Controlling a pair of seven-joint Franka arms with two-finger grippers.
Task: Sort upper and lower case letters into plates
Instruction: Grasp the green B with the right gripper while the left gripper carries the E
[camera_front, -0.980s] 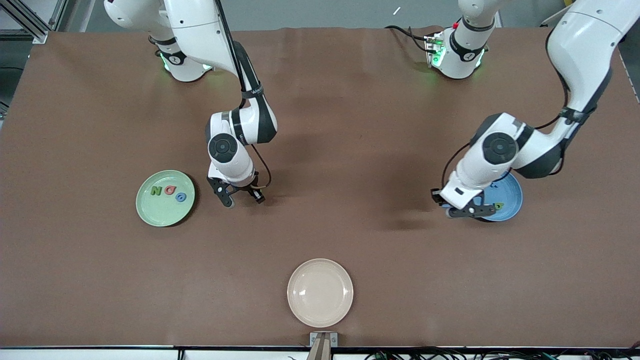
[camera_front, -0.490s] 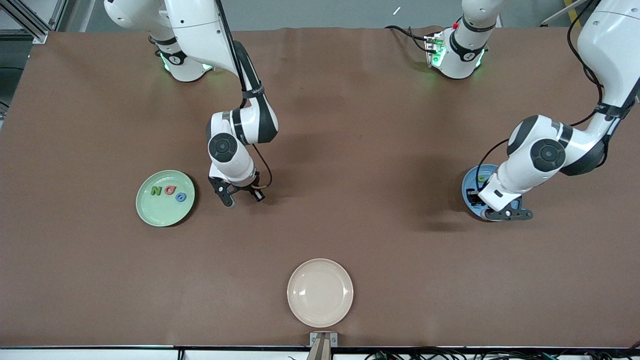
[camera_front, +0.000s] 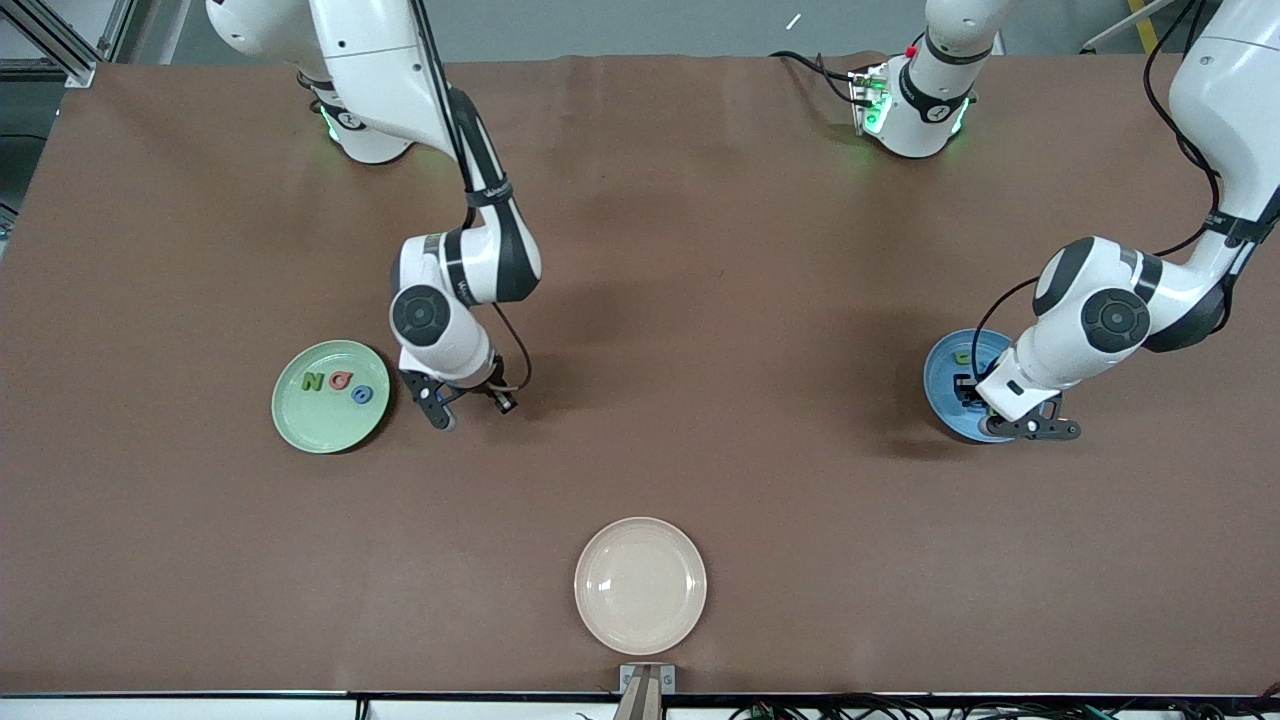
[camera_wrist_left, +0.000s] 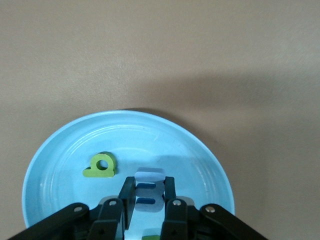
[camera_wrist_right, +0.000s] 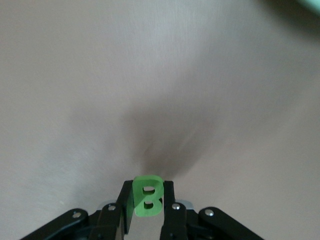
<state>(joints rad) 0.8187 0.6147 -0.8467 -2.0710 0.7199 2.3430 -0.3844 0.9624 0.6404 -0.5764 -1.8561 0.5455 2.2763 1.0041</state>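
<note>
Toward the right arm's end of the table lies the pale green plate (camera_front: 331, 397), with a green letter N (camera_front: 312, 381), a red-pink letter (camera_front: 339, 380) and a blue letter (camera_front: 361, 394) in a row on it. Just beside that plate, on its side toward the table's middle, hangs the right gripper (camera_front: 452, 408), low over the bare brown table (camera_front: 700, 300). Its fingers are clamped on a green letter B (camera_wrist_right: 146, 195), which stands upright between the pads in the right wrist view. The right arm comes down from its base, bends at the elbow and points its wrist steeply downward.

Nearest the front camera, at the middle of the table's edge, sits the cream-beige plate (camera_front: 640, 585), well apart from both arms.

Toward the left arm's end lies the blue plate (camera_front: 945, 375). The left gripper (camera_front: 1020, 425) is over the middle of that plate. Its fingers are closed on a pale blue letter (camera_wrist_left: 148, 192), held upright above the plate's floor. A green letter (camera_wrist_left: 101, 166) lies flat in the plate beside the held one. The left arm sweeps in from the table's end, its forearm slanting down toward the plate.
</note>
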